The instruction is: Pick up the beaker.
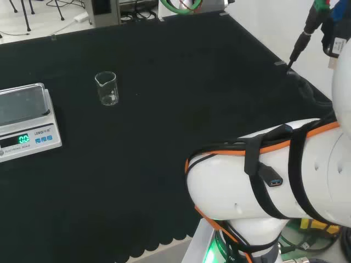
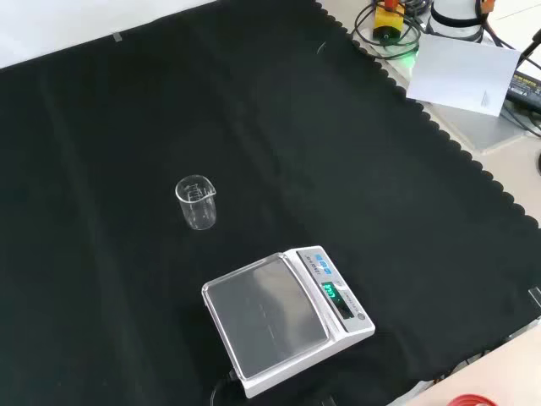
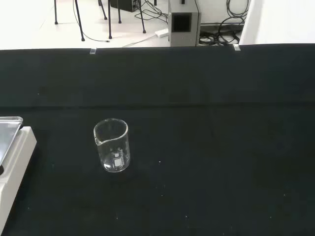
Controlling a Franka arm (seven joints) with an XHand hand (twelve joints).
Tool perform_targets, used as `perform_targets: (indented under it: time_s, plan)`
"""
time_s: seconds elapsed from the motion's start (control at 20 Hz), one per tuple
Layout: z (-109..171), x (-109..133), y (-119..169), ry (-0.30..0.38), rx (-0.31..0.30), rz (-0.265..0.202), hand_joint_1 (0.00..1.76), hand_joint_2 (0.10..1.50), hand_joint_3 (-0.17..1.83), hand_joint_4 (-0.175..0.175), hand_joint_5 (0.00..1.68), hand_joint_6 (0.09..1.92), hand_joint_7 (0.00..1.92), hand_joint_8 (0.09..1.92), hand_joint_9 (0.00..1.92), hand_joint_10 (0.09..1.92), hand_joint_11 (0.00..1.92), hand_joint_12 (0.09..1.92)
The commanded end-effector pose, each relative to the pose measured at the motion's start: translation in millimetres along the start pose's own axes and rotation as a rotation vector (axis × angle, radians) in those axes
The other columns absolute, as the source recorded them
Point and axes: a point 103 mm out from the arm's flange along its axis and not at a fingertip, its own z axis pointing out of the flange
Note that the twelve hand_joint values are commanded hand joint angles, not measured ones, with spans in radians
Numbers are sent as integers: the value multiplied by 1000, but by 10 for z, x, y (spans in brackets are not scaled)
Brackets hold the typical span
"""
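Beaker (image 1: 106, 88) is a small clear glass one, upright on the black-cloth surface (image 1: 164, 109), looks empty, nothing touching it. Pour spout visible at the rim.

Head view: beaker sits left of centre, toward the far half of the cloth. Electronic scale (image 1: 24, 121) is at the left edge, nearer the camera than the beaker, a clear gap between them. Green digits lit on its display. The arm's white link (image 1: 274, 175), wrapped in black straps and an orange cable, is at lower right, well apart from the beaker.

Front view: beaker (image 2: 197, 202) left of centre; scale (image 2: 283, 317) below and to the right of it, steel pan facing up, display on its right side. The two are near but not touching.

Wrist view: beaker (image 3: 112, 145) stands on the cloth with its spout turned toward the scale; the scale's corner (image 3: 12, 152) sits just beside it, apart from it.

Robot hand: its fingers are extended, not curled. Beaker isn't held by anything.
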Motion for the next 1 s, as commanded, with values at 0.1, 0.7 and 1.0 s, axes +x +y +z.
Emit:
perform_targets:
  time_s: [0.1,0.7,1.0]
  plan:
    - [36,-96,62,-10,-5,-6,387,585,322,31,32,88,156,671,205,854,13,1564]
    - [1191,254,1325,-31,55,-21,403,641,208,29,58,87,142,683,213,885,0,1614]
    - [1910,650,1996,-26,74,-39,425,649,199,27,44,87,114,678,211,882,0,1613]
